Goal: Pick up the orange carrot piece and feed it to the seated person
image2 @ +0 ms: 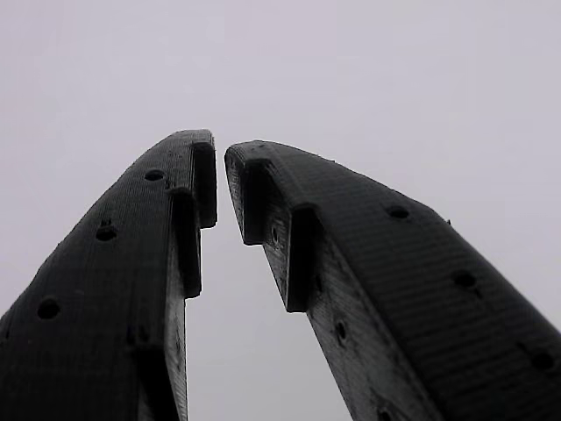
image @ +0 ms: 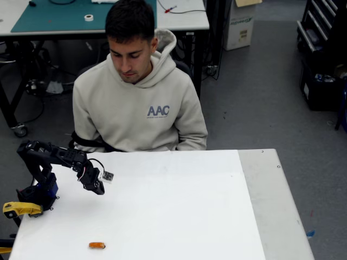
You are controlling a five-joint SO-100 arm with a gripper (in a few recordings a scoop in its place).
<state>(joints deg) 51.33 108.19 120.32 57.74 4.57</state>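
— Where were we in the job when we looked?

— At the very start, by our reckoning. The carrot piece [image: 97, 245] lay flat on the white table [image: 179, 216], close to its near edge, and nothing was touching it. In the fixed view our gripper [image: 98, 188] hung above the table, with the carrot toward six o'clock from it and well apart.

— And the fingers?

— In the wrist view we saw the gripper [image2: 220, 180] with its two black fingers [image2: 114, 289] drawn almost together at the tips, a narrow slit of pale table showing between them and nothing held. No carrot lay ahead of them there, only blank surface.

— So the reach had not begun?

— It had; our arm was already moving. The person [image: 138, 103] sat behind the far edge of the table, at about one o'clock from our gripper, head bowed toward the table.

— What did the next move ask of us?

— We thought we had to part the fingers wider, swing toward six o'clock, and come down over the carrot. It was small and lay on its side, so we reckoned the tips had to straddle it squarely or it might roll away.
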